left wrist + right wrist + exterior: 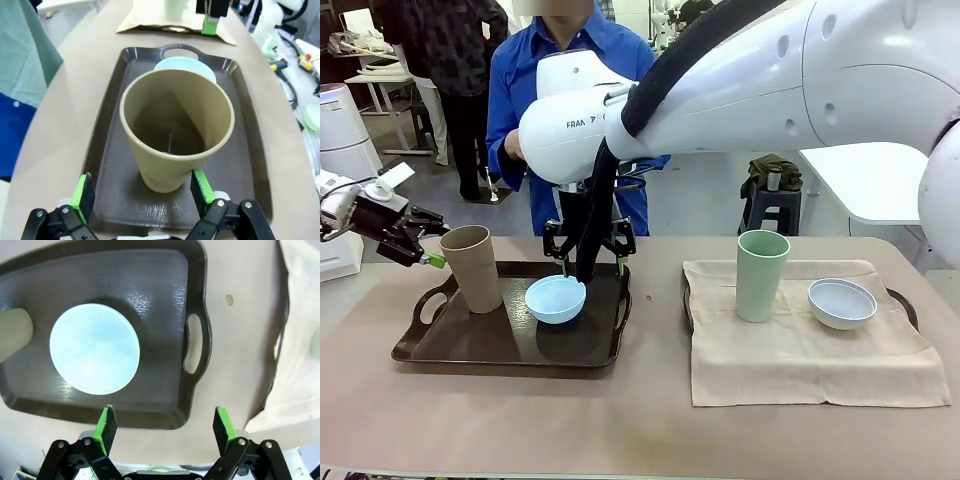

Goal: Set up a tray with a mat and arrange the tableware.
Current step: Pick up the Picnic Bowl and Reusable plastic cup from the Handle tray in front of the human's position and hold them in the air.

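Light blue bowl (555,298) lies just beside the spread right claw (590,262).

Left tray (470,342) carries a cup (475,268) at its left end, with a bowl (556,299) to its right. Right tray (912,312) lies under a mat (800,365), which bears a second cup (761,275) left of a second bowl (841,303).
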